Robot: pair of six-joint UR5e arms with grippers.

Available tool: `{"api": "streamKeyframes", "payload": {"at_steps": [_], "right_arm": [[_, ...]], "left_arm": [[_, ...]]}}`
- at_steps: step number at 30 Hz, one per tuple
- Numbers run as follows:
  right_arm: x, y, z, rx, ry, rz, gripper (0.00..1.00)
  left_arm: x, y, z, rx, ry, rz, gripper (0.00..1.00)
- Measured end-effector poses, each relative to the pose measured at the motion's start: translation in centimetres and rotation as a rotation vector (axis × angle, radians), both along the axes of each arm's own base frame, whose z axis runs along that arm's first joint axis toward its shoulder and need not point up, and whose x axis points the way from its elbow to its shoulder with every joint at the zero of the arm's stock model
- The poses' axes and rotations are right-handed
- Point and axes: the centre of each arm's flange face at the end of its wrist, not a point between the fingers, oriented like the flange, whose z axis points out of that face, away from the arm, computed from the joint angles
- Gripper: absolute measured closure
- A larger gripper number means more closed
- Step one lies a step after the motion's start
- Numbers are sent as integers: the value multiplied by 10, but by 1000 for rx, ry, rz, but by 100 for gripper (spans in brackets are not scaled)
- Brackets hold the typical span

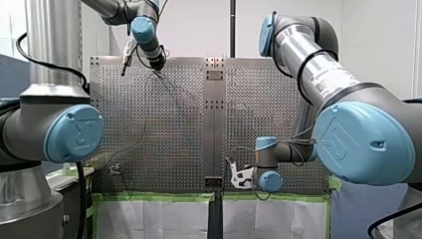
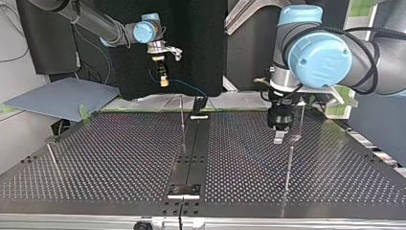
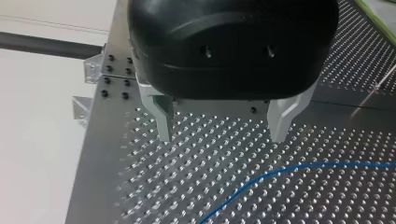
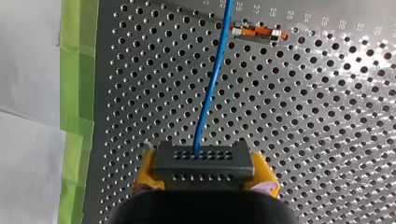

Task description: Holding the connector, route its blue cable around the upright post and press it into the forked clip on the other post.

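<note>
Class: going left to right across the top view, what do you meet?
Thin metal rod, my right end effector holding the dark grey connector, thin upright metal post, small black bracket, my left black end effector.

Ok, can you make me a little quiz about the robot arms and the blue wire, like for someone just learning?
1. True or false: the right gripper is shut on the connector.
2. What colour is the cable that comes out of the connector? A red, B blue, C green.
3. Fill in the gap: the left gripper is ____ and holds nothing.

Key: 1 true. 2 B. 3 open.
</note>
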Motion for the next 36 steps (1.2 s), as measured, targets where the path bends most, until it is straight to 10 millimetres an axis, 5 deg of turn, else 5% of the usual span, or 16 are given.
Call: {"api": "streamKeyframes", "payload": {"at_steps": [22,36], "right_arm": [[3,2,0,-3,-2,8,100],[3,3,0,-2,-1,9,100]], "left_arm": [[24,-86,-53,58,-53,-107,0],[69,-60,-72,91,-119,31,0]]}}
